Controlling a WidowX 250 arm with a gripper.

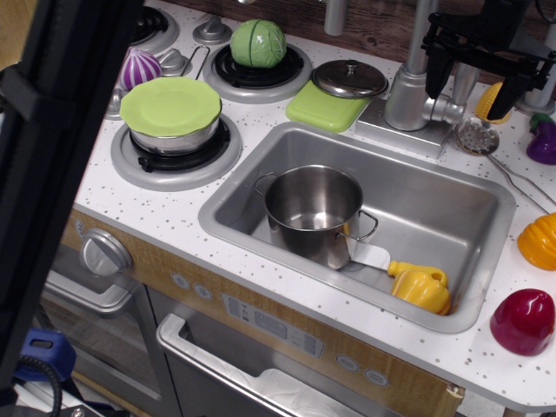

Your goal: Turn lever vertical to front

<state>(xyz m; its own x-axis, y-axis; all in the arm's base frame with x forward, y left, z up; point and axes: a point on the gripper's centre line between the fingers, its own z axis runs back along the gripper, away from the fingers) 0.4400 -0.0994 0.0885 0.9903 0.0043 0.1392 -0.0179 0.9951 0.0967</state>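
The lever (464, 87) is a short silver bar standing upright, joined by a stubby side joint to the right of the faucet's cylindrical base (407, 97) behind the sink. My black gripper (472, 82) comes down from the top right and is open. Its left finger (436, 74) and right finger (507, 92) stand on either side of the lever, with gaps showing. The lever's top is hidden behind the gripper body. The thin spout pipe (423, 26) rises from the base.
The sink (452, 187) holds a steel pot (313, 208), a white spatula and a yellow pepper (421, 287). A strainer (476, 136), a yellow item (491, 100) and a purple eggplant (543, 139) lie near the gripper. A lid (349, 78) on a green pad sits left of the faucet.
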